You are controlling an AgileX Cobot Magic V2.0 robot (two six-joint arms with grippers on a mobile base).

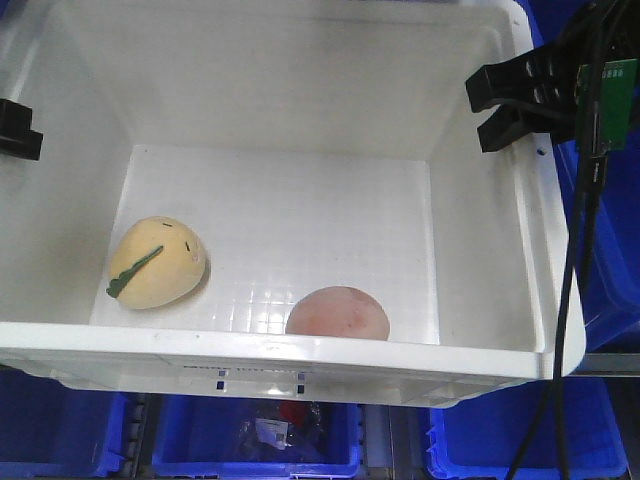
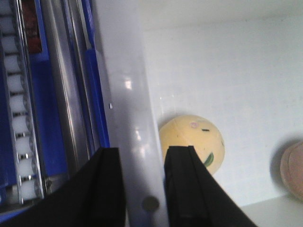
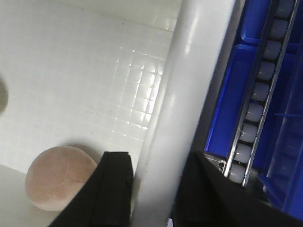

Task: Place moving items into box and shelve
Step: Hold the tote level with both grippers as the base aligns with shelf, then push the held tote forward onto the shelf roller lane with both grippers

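Note:
The box (image 1: 300,352) is a large white tote that fills the front view. Two moving items lie on its floor: a pale yellow ball with a green leaf strip (image 1: 157,262) at the left, and a pinkish-brown ball (image 1: 338,314) against the near wall. My left gripper (image 1: 18,130) is shut on the left rim (image 2: 128,94), one finger inside and one outside, midpoint (image 2: 144,189). The yellow ball (image 2: 191,142) sits just past it. My right gripper (image 1: 508,103) clamps the right rim (image 3: 189,71) the same way, midpoint (image 3: 158,189), beside the pink ball (image 3: 59,177).
Blue plastic bins (image 1: 250,435) stand under the box and more rise at the right (image 1: 610,250). Roller rails of the shelf run along both sides (image 2: 19,118) (image 3: 260,94). A black cable (image 1: 575,300) hangs from the right arm.

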